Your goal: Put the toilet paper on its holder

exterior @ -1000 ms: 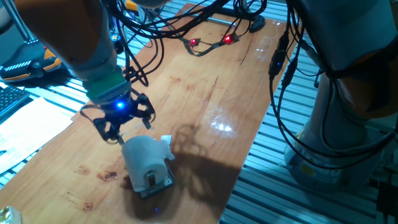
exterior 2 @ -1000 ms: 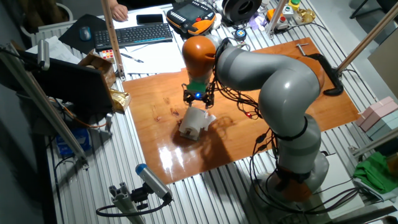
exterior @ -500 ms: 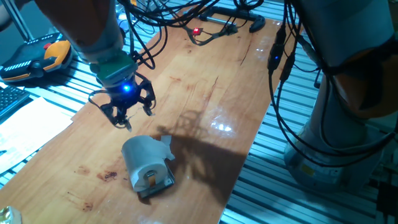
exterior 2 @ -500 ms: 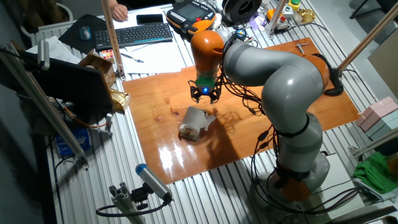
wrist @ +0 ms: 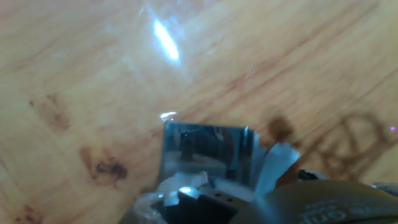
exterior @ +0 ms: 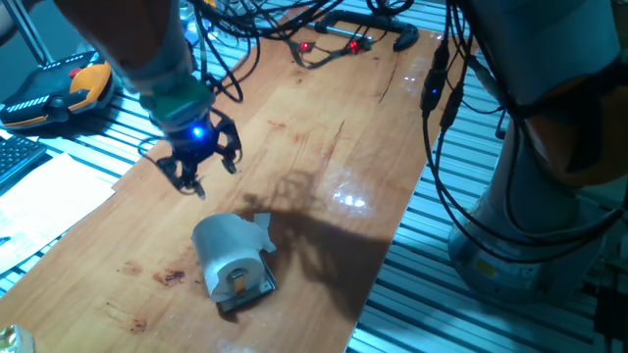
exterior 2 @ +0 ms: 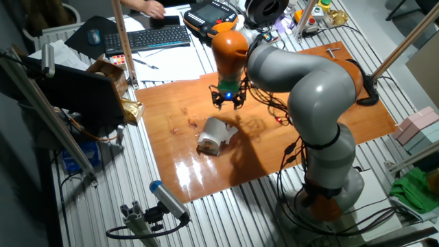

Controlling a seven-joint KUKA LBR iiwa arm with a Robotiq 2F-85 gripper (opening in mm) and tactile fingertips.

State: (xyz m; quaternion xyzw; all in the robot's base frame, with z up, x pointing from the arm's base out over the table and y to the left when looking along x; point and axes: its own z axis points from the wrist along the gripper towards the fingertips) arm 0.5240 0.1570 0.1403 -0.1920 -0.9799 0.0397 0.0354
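Glossy wooden tabletop (exterior: 324, 147), resting on a ribbed aluminium frame (exterior: 432, 284) and streaked with glare. Beyond its far edge, well away from the gripper: a black keyboard (exterior 2: 147, 38), an orange-and-black teach pendant (exterior 2: 209, 14), white paper sheets (exterior: 39, 211). Big grey KUKA arm (exterior 2: 309, 89) with orange joint caps, arched over the board. Black cables (exterior: 324, 39) with small red lights, trailing along the far edge behind the gripper.

Gripper (exterior: 196, 169) raised clear of the wood, blue light glowing at the wrist, fingers spread apart and holding nothing.

Toilet paper (exterior: 228, 251) below and ahead of the gripper, apart from it: lying sideways on the wood, threaded over the holder's peg, brown core facing one fixed camera, loose torn flap sticking out on the side nearer the gripper. Same white roll (exterior 2: 213, 134) seen from the other fixed view just below the gripper.

Holder (exterior: 247, 291) at the roll's far end from the gripper, grey plate edge peeking out under the core. In the hand view, shiny mirror-like plate (wrist: 208, 152) near the bottom of frame, with a pale tissue scrap (wrist: 273, 165) beside it; rest blurred.
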